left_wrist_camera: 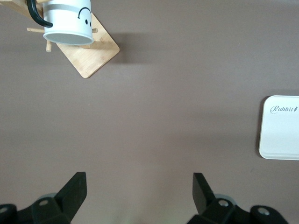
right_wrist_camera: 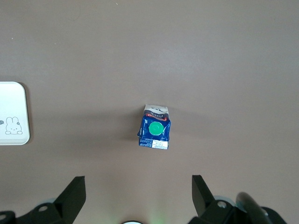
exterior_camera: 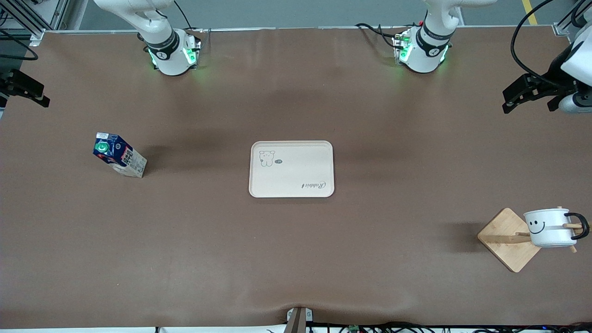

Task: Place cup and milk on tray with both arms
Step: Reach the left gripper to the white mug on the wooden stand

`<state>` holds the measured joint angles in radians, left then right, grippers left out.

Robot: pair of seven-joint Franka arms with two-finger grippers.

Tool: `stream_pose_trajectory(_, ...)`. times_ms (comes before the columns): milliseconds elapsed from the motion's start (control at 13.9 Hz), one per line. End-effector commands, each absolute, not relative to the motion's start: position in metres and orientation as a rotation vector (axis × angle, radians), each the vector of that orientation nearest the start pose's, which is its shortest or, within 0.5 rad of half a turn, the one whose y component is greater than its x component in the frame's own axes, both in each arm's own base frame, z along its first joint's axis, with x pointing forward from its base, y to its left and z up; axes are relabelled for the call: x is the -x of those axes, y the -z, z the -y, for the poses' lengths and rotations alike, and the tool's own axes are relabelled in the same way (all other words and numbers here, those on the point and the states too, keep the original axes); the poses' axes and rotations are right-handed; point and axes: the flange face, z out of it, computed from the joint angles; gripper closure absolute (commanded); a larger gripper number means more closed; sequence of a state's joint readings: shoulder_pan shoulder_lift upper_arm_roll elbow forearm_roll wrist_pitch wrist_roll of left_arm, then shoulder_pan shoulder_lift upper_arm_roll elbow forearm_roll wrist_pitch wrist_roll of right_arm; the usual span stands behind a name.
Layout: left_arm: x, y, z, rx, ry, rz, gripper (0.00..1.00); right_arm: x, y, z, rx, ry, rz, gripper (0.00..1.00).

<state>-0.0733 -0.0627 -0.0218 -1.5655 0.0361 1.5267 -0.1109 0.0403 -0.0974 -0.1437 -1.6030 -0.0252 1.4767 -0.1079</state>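
The cream tray [exterior_camera: 291,169] lies flat at the table's middle; its edge also shows in the left wrist view [left_wrist_camera: 282,128] and the right wrist view [right_wrist_camera: 11,114]. The milk carton [exterior_camera: 119,155] stands on the table toward the right arm's end, seen from above in the right wrist view [right_wrist_camera: 154,127]. The smiley cup [exterior_camera: 548,227] hangs by its handle on a wooden rack peg toward the left arm's end, and shows in the left wrist view [left_wrist_camera: 69,21]. My left gripper [exterior_camera: 529,95] [left_wrist_camera: 139,186] is open and empty, high over the table's end. My right gripper [exterior_camera: 27,90] [right_wrist_camera: 138,189] is open and empty, high above the milk's area.
The square wooden rack base [exterior_camera: 504,238] sits under the cup, near the front camera's side, and shows in the left wrist view [left_wrist_camera: 91,56]. Brown table surface surrounds the tray. Cables run along the table's edges.
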Motion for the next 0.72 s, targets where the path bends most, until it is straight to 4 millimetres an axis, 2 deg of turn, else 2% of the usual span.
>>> stream_pose_trajectory(0,-0.527,-0.663,0.044,3.098,0.037,0.012,0.0,-0.513,-0.658,0.06,3.152,-0.049,-0.015,0.0)
stream_pose_trajectory(216,-0.531,-0.659,0.043,3.096,0.028,0.031,0.0,-0.513,-0.658,0.062,3.152,-0.049,-0.02,0.0)
stream_pose_trajectory(433,-0.549,-0.639,0.042,3.094,-0.009,0.051,0.0,-0.515,-0.655,0.062,3.152,-0.057,-0.017,0.0)
stream_pose_trajectory(649,-0.57,-0.623,0.017,3.065,0.077,0.112,0.0,-0.516,-0.654,0.063,3.152,-0.059,-0.02,0.0)
